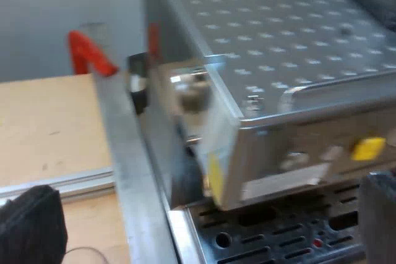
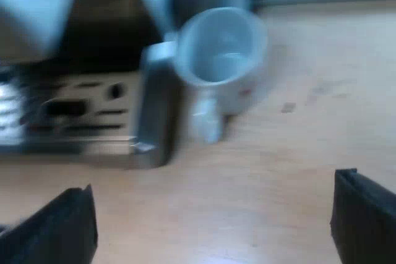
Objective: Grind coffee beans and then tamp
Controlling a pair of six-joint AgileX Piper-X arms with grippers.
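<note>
Both spread wide, nothing clamped: left tool point(image 1: 204, 227) above espresso machine point(image 1: 278, 41) front edge and slotted drip tray point(image 1: 272, 239), right tool point(image 2: 210, 227) low over wooden surface point(image 2: 297, 146). Mug point(image 2: 223, 54) upright on surface just beside drip tray corner, long axis vertical, mouth up, handle pointing toward right tool.

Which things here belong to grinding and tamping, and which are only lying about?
For the job: espresso machine; left gripper, open; right gripper, open.

Lying about: mug, standing on the table beside the machine's base; red object beyond the machine, too unclear to name.
</note>
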